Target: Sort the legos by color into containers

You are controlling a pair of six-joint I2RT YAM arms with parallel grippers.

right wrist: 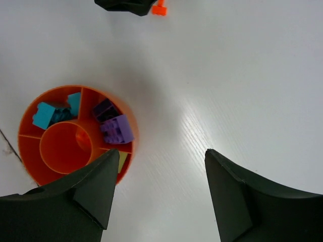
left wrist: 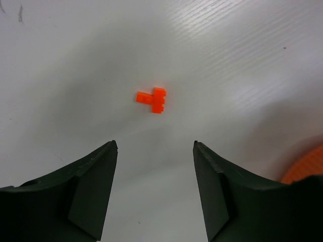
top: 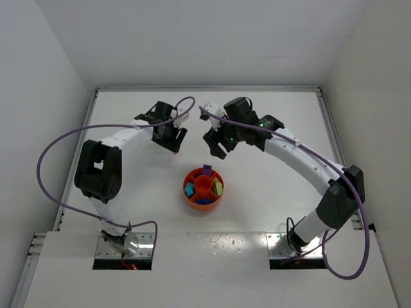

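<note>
One orange lego [left wrist: 154,99] lies alone on the white table, just ahead of my left gripper [left wrist: 155,146], which is open and holds nothing. From above, the left gripper [top: 172,138] hangs over that spot, up and left of the round orange tray [top: 190,200]. The right wrist view shows the tray's [right wrist: 60,151] wedge containers with purple legos [right wrist: 117,129], teal legos [right wrist: 44,115] and a yellow lego [right wrist: 122,161]. My right gripper [right wrist: 161,151] is open and empty, beside the tray's edge. It sits above the tray in the top view [top: 217,146].
The orange lego [right wrist: 160,9] and the dark tip of the left gripper [right wrist: 126,5] show at the top of the right wrist view. The tray rim [left wrist: 308,166] peeks in at the lower right of the left wrist view. White walls enclose the table.
</note>
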